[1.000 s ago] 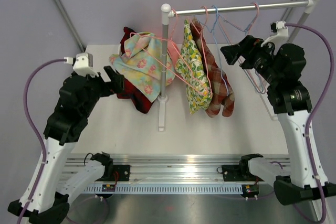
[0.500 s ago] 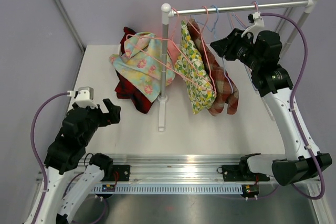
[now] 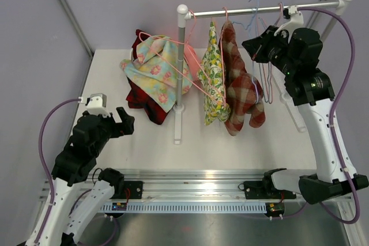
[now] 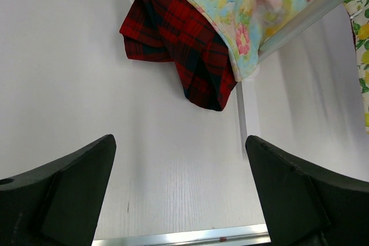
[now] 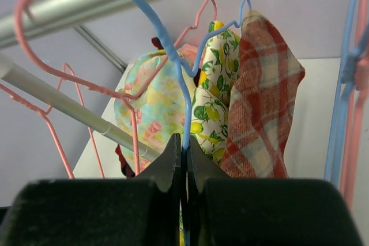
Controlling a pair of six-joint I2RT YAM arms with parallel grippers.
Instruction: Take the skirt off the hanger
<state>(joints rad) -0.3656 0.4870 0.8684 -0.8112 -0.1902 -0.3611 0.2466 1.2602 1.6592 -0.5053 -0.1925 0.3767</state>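
Observation:
Two skirts hang on the rail (image 3: 265, 8): a lemon-print skirt (image 3: 214, 79) and a red-and-cream checked skirt (image 3: 239, 79). My right gripper (image 3: 258, 47) is up beside the checked skirt, just under the rail. In the right wrist view that gripper (image 5: 184, 145) is shut on the thin wire of a blue hanger (image 5: 173, 56), with the lemon-print skirt (image 5: 219, 96) and the checked skirt (image 5: 265, 102) behind it. The blue hanger's hook (image 3: 253, 1) pokes above the rail. My left gripper (image 3: 124, 120) stands open low at the near left, nothing between its fingers (image 4: 69, 188).
A pastel floral garment (image 3: 153, 64) and a dark red tartan one (image 3: 141, 99) lie heaped on the table left of the rack post (image 3: 180, 67). Bare pink and blue hangers (image 3: 266, 82) dangle right of the checked skirt. The rack's foot (image 4: 242, 113) runs toward the table's near edge.
My right gripper has shut on the blue hanger wire and the checked skirt has swung right. The left arm pulled back toward the near left edge, still open.

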